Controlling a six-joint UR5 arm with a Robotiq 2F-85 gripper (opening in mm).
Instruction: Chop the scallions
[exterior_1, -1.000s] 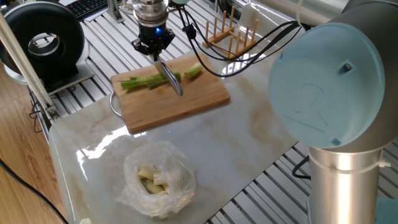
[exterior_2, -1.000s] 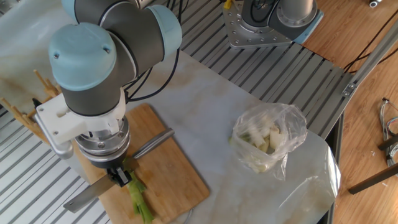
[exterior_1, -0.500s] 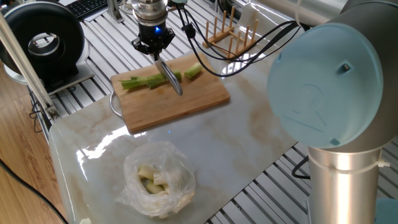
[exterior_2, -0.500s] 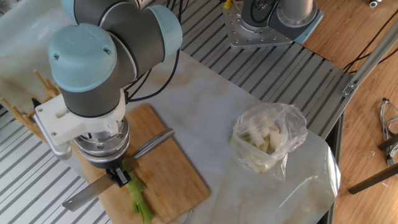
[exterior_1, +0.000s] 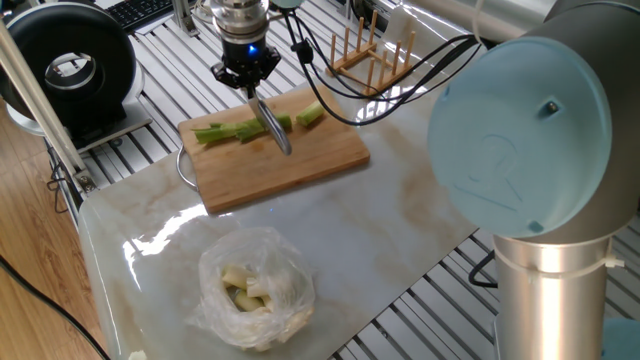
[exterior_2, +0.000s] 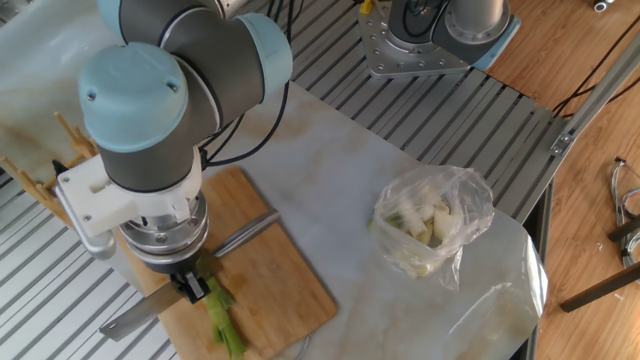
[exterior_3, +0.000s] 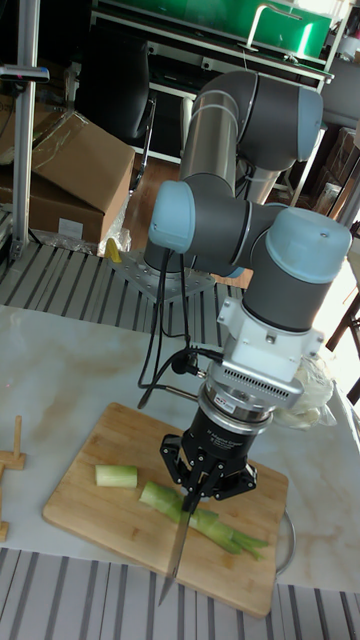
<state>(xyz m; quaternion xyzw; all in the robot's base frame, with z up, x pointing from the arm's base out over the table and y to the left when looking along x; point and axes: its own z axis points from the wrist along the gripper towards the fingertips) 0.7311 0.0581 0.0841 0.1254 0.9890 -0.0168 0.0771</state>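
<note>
Clamped on back of knife blade, gripper (exterior_3: 207, 478) pointing down over cutting board (exterior_1: 300, 165). Blade (exterior_3: 178, 545) running out below the fingers, tip angled down toward the board's near edge in tall view. Same knife (exterior_1: 270, 125) laid across the stalk line in one fixed view; in the other fixed view gripper (exterior_2: 190, 283) partly hidden by the wrist, blade (exterior_2: 135, 315) sticking out to one side over the board edge. Cannot tell whether the edge is touching the stalk or just above it.

Scallions (exterior_3: 195, 519) directly under the gripper, long stalk lying flat across the board, crossing beneath the blade, darker leafy end trailing away to one side. Also seen as scallions (exterior_1: 235, 131) and, past the wrist, scallions (exterior_2: 222, 322). Short cut chunk (exterior_3: 116, 476) lying apart on the other side of the blade, clear of the gripper; same chunk (exterior_1: 311, 115) in one fixed view.

Handling, judged: light, slim, fairly crisp along the paler part, softer and floppy at the leafy end. Round, so likely to roll or skid under a pressing blade, nothing pinning it. Best cut across the firmer part, straight down. No need to grip the stalk itself.

Further out: plastic bag (exterior_1: 252, 288) of pale pieces well apart on marble top (exterior_1: 400, 220), wooden rack (exterior_1: 375, 50) beyond the board.
</note>
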